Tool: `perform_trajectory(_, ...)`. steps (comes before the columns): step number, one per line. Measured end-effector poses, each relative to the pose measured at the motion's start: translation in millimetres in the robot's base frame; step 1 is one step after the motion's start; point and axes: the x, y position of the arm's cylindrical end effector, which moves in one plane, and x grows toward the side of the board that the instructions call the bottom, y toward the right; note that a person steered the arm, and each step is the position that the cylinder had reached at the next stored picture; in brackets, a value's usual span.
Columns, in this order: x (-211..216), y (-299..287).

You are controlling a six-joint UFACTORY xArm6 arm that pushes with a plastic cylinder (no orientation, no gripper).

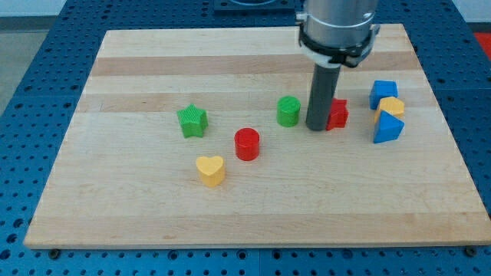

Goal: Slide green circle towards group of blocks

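Observation:
The green circle (288, 111) stands near the board's middle, a little toward the view's top. My tip (317, 128) is just to its right, a small gap apart. A red block (337, 114) sits right behind my rod on its right side, partly hidden. At the view's right stands a tight group: a blue block (383, 93), a yellow block (391, 107) and a blue triangle (387, 129).
A green star (192, 120) lies at the view's left of centre. A red circle (247, 143) and a yellow heart (210, 170) lie below it toward the view's bottom. The wooden board (115, 207) rests on a blue perforated table.

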Motion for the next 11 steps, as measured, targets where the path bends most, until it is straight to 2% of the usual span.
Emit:
perform_trajectory(3, -13.8, 50.9)
perform_trajectory(5, 42.8, 3.0)
perform_trajectory(7, 26.1, -88.1)
perform_trajectory(8, 7.0, -103.1)
perform_trajectory(11, -14.0, -78.2)
